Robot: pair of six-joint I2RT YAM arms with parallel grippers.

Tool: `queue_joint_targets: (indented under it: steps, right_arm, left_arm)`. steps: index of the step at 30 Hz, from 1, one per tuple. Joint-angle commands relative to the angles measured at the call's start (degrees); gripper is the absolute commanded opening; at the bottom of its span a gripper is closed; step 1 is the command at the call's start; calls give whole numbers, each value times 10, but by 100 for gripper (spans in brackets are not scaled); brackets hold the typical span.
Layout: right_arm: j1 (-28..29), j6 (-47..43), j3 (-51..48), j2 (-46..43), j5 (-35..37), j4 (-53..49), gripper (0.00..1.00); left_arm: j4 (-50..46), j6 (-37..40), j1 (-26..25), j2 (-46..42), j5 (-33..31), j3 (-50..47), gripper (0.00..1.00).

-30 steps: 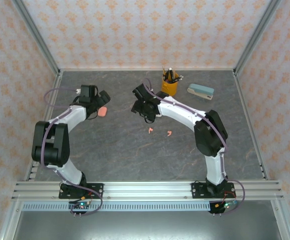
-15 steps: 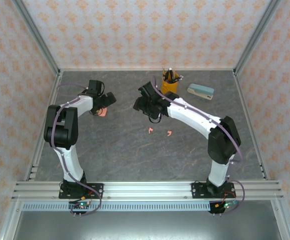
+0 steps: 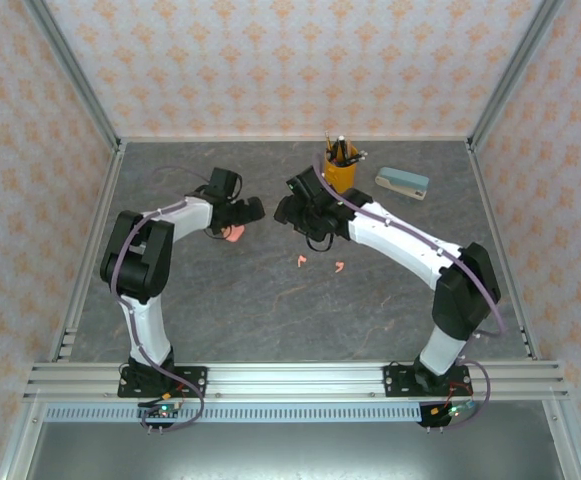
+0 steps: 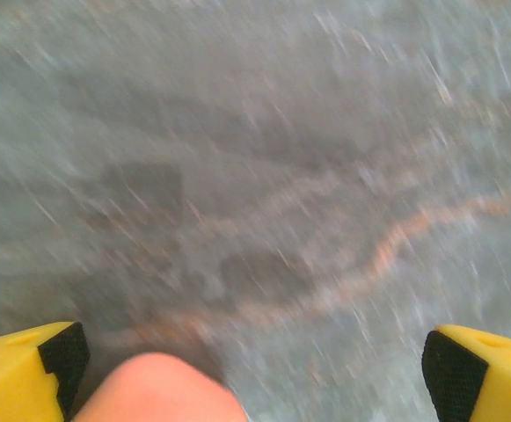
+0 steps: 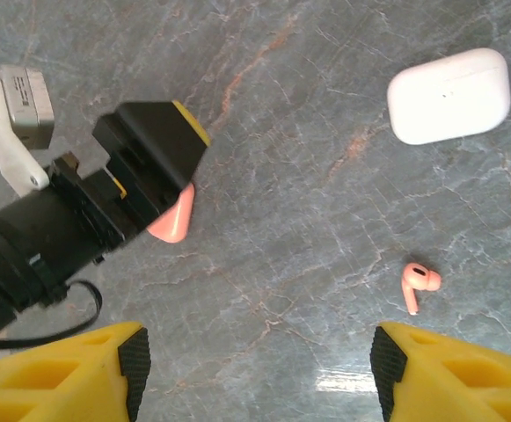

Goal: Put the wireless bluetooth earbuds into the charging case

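Marble tbl (image 3: pixel 270 300): pink earbud (image 5: pixel 419 283), white case (image 5: pixel 449 95) (shut), pink case (image 5: pixel 174 220), pen cup (image 3: pixel 339 175).

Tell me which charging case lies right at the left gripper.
The salmon-pink case, partly tucked under the open left gripper. The white case lies well apart from it on the table, uncovered.

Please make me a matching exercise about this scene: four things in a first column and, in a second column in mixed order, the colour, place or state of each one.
Column one
1. cup with pens
2. case at the top right, right wrist view
3. loose earbud
4. left gripper

Column two
a. salmon-pink, lying loose
b. open wide, close to the pink case
c. yellow, at the far edge of the table
d. white, closed

Pairs: 1-c, 2-d, 3-a, 4-b.
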Motion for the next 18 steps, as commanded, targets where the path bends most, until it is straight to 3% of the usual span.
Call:
queue_joint_targets:
  steps: [1,4,9,13,18]
  right_arm:
    - [2,-1,-25,-33,23,1,69]
    - [4,-4,-58,-55,34,3,69]
    - [6,-33,-97,-69,49,2,69]
    - [10,-51,-71,-24,44,-11,71]
    - [33,-99,51,98,28,-67,72]
  left_arm:
    - [28,-29,-32,-63,39,-56,100]
    - [65,-63,-45,-140,45,-120,100]
    - [9,-83,-15,-290,-58,-180,100]
    - [-26,-91,40,-367,-89,-206,100]
    - [-45,-85,87,-402,-94,-219,100]
